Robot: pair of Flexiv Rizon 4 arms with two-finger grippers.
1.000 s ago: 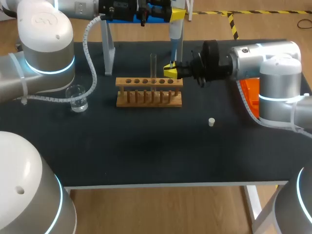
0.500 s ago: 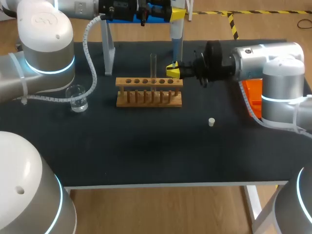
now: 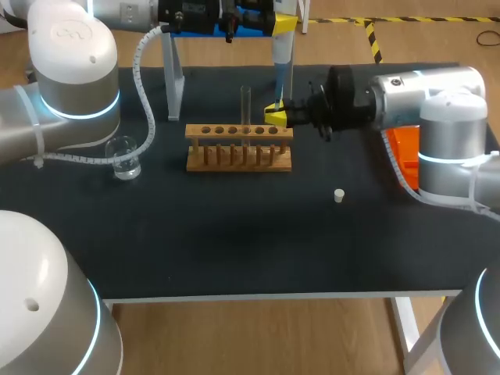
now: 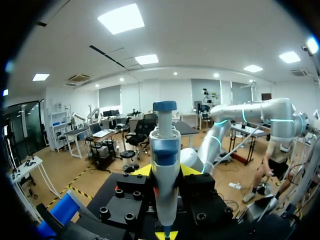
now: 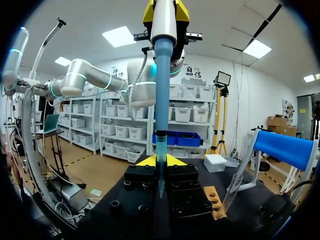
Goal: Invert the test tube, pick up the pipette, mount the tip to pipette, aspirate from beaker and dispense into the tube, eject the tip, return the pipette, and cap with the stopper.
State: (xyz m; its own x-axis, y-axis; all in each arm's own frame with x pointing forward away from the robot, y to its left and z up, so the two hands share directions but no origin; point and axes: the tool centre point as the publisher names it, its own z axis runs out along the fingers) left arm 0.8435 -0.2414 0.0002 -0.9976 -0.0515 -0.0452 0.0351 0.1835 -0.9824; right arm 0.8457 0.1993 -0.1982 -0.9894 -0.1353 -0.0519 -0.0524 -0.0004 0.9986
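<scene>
My left gripper (image 3: 284, 22) hangs above the far side of the table, shut on the white and blue pipette (image 3: 281, 58), which points down. In the left wrist view the pipette (image 4: 164, 165) stands upright between the fingers of that gripper (image 4: 165, 205). My right gripper (image 3: 274, 116) is just under the pipette's shaft and is shut on a small teal tip (image 5: 160, 160) that meets the blue shaft (image 5: 163, 75). The glass test tube (image 3: 245, 108) stands upright in the wooden rack (image 3: 239, 148). The beaker (image 3: 123, 158) sits at the left. The white stopper (image 3: 339, 195) lies on the mat.
An orange tip box (image 3: 401, 152) sits behind my right arm at the right edge. A metal stand (image 3: 173, 78) rises at the back left of the rack. In the right wrist view the rack (image 5: 214, 201) and tube (image 5: 231, 186) are beside my gripper.
My right gripper shifted slightly to the right with the tip and has come back a little. The left arm and pipette have hardly moved.
</scene>
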